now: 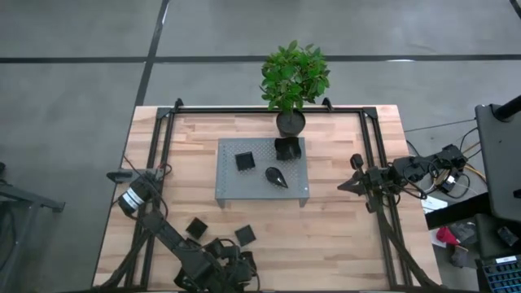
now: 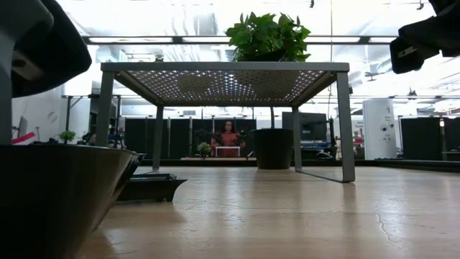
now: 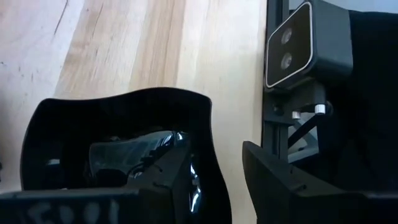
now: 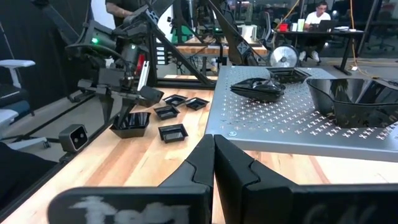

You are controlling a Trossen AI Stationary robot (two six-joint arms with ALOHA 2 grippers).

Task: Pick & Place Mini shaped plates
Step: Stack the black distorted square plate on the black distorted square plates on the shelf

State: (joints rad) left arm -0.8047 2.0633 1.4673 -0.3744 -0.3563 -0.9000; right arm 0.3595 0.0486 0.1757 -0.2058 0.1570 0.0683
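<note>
The left gripper point(image 4: 127, 93), fingers apart, hovers just above a plate point(image 4: 131, 123) at the table's point(image 1: 342, 236) near edge. The right gripper point(image 1: 356, 184), fingers together, waits beside the platform point(image 1: 260, 194).

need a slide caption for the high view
Three mini shaped plates sit on the grey perforated platform while the left gripper works among loose plates at the table's near edge.

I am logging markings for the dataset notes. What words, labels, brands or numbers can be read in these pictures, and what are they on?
No text can be read.
Left gripper: pale marks on its lower body, too blurred to read.
Right gripper: pale marks on its lower body, too blurred to read.
Mini shaped plates, grey perforated platform: no markings visible.
</note>
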